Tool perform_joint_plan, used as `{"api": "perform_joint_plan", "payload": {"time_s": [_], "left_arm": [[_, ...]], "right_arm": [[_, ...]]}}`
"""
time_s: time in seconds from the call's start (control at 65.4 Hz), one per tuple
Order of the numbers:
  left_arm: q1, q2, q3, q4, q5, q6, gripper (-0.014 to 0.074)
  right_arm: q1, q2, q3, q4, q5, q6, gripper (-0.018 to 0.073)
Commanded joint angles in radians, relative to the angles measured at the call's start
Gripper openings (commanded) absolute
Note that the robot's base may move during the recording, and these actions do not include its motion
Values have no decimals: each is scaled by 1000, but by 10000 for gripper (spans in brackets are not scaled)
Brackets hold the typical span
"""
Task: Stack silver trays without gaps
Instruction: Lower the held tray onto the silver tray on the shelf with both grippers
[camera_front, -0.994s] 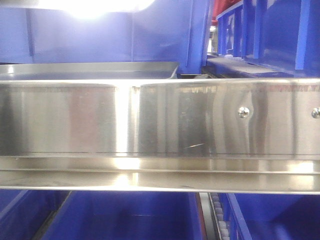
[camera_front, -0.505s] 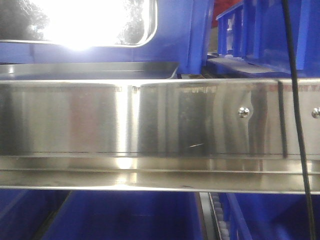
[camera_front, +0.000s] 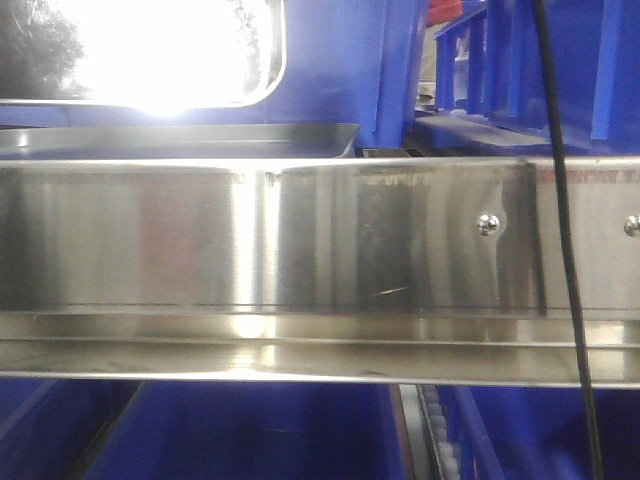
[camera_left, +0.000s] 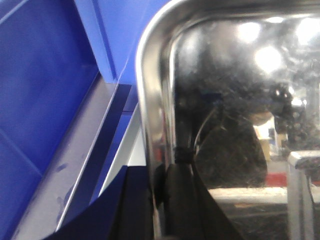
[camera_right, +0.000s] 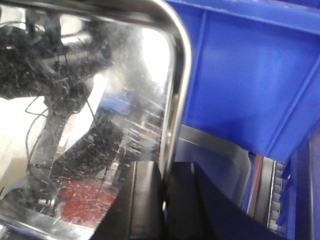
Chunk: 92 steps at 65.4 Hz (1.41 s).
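Hanging at the upper left above the wide steel rail (camera_front: 320, 240), one silver tray (camera_front: 160, 50) is held with its broad shiny face turned to the front view, much of it washed out by glare. Its rolled rim is clamped between the dark fingers (camera_left: 182, 210) of the left hand (camera_left: 161, 200) on one side, and the right hand (camera_right: 164, 200) is likewise closed on the rim at the opposite side. A second silver tray (camera_front: 180, 140) is seen lying flat just below, behind the rail's top edge. Blue bins (camera_front: 330, 60) are set behind and to the right. A black cable (camera_front: 560, 200) is draped down across the rail at the right, past its screws (camera_front: 487, 224).
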Motion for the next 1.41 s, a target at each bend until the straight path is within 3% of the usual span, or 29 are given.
{"api": "perform_joint_plan", "payload": {"time_s": [0.0, 0.107, 0.184, 0.337, 0.551, 0.673, 1.224, 1.316, 1.392], "left_arm": [[-15, 0, -3, -50, -112, 52, -15], [-15, -15, -3, -91, -148, 117, -15], [-15, -28, -3, -95, -145, 124, -15], [-13, -51, -3, -102, -110, 124, 7], [-13, -55, -3, -120, -63, 124, 344], [-13, -55, -3, -118, -46, 124, 426], [-13, -55, -3, -72, 1, 124, 407], [-13, -55, -3, -72, -18, 124, 262], [-13, -55, -3, -72, -36, 124, -2]], "right_arm": [[15, -5, -7, -43, -95, -21, 62], [15, -5, -7, -43, -102, -21, 291], [15, -5, -7, -36, -102, -21, 372], [15, -5, -7, -28, -111, -21, 358], [15, -5, -7, -25, -140, -21, 359], [15, -5, -7, -23, -140, -21, 363], [15, -5, -7, -15, -96, -21, 340], [15, -5, -7, -15, -96, -21, 209], [15, -5, -7, -15, -96, -21, 32]]}}
